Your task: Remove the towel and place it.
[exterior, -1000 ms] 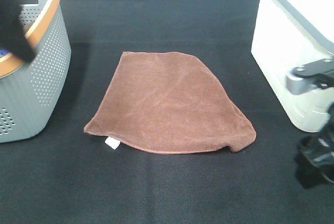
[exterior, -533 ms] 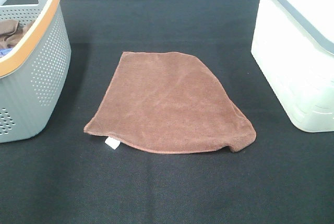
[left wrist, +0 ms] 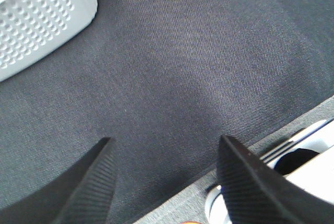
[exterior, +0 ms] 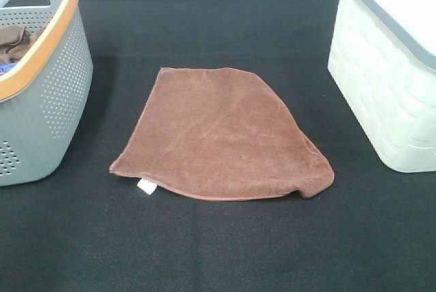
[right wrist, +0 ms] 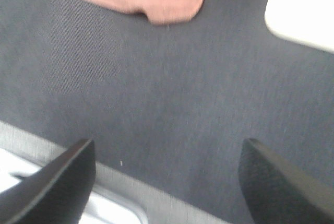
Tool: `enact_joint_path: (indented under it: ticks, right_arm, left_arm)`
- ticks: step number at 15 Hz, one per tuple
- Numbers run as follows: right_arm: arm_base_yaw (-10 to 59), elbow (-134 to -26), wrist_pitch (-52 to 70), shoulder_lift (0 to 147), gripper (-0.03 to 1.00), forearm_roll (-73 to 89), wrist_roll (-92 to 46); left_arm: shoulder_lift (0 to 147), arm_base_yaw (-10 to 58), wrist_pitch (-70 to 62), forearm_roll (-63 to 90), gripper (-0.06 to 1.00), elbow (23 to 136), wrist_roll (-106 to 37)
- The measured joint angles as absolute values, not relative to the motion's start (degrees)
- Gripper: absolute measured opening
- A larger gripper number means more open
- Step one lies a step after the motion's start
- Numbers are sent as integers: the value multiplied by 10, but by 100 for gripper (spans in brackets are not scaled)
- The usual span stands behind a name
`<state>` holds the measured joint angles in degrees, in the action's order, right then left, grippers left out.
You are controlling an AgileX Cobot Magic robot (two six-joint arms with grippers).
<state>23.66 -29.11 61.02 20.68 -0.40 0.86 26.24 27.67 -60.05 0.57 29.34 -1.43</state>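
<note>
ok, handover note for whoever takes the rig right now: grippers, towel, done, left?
Left gripper: open, empty, over bare black cloth near the table's front edge.
Right gripper: open, empty, also over bare cloth at the front edge.
Neither arm shows in the high view.
Towel: spread flat on the black tablecloth, between the grey perforated basket on the left and the white basket on the right, touching neither. Its white tag sticks out at the near-left edge.
Another brown cloth sits in the grey basket.
Done: towel appears placed.
Left: apparently nothing for this towel.
</note>
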Motion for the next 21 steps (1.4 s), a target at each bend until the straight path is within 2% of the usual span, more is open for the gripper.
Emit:
enact_joint_path:
  ticks: [5,17,19,21]
  right_arm:
    - [237,-289,612,136,72,-3,3]
    - [237,-289,612,132,72,0,0]
    - [222,-289,612,132,72,0,0]
    - [168,-289,612,131,72,0,0]
  left_arm:
    - [262,277,-600,6,56,291,-22]
    - [255,273,-600,7,56,291,-24]
    - [222,207,-600,7,56,291,-24]
    - [174,129,-600,6,56,291,-24]
